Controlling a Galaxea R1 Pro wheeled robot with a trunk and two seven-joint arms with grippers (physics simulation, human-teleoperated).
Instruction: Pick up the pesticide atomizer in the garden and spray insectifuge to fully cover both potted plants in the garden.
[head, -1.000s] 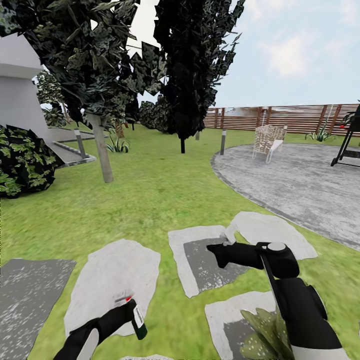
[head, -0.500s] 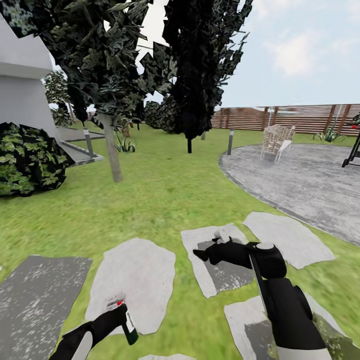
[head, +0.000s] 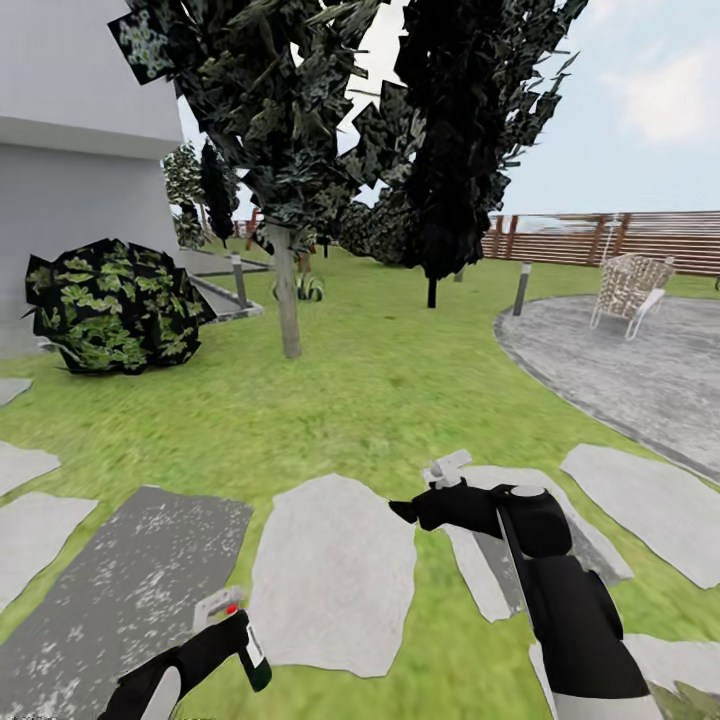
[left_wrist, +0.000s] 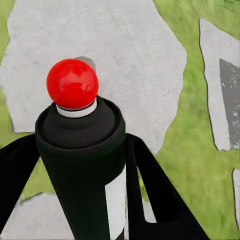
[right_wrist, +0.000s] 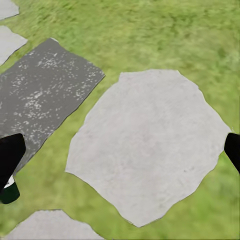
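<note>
In the garden, the left gripper (head: 232, 640) stays clamped on the pesticide atomizer (head: 243, 640), its fingers (left_wrist: 150, 190) pressed to either side of the black body below the red tip (left_wrist: 72, 83). The right gripper (head: 420, 508) hangs spread wide and empty over a pale stepping stone (right_wrist: 145, 150). Within the last second the head view has swung left, bringing a big dark bush (head: 115, 318) and grey wall (head: 80, 150) into frame and carrying the speckled plant at the lower right out of it, which suggests the robot is turning to seek the other potted plant.
</note>
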